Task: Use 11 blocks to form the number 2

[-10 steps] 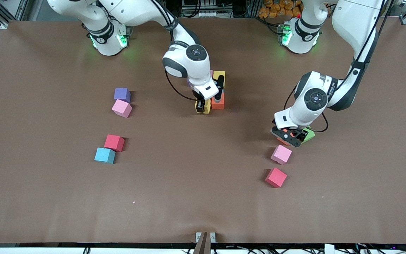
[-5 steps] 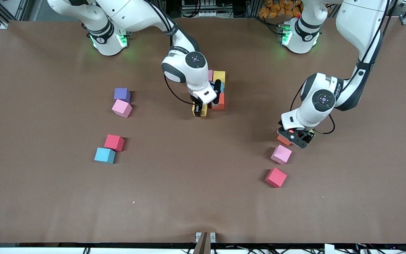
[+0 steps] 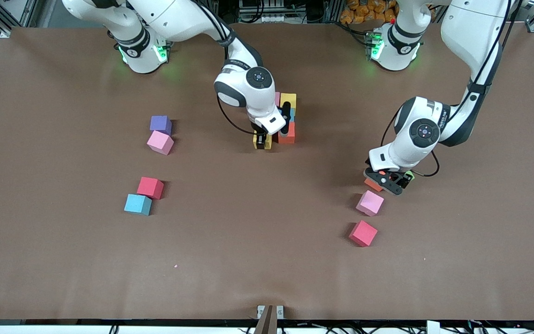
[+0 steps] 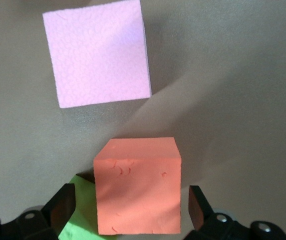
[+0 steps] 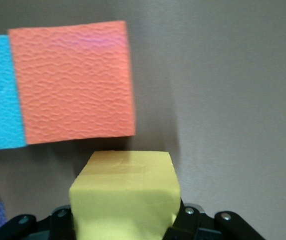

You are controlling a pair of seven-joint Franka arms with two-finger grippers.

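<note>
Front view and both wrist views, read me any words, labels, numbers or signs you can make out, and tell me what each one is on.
Nothing can be read with confidence.
Right arm's forearm: a small dark line of print, too small to read.
Left arm's wrist housing: a similar dark line of print, too small to read.
The blocks, such as the yellow cube and the orange cube: plain faces, no markings.
Brown table cover: no text.

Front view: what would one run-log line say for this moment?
right gripper: shut on yellow cube, beside orange cube of the number 2 | left gripper: open, astride loose orange cube | green cube: alongside
</note>
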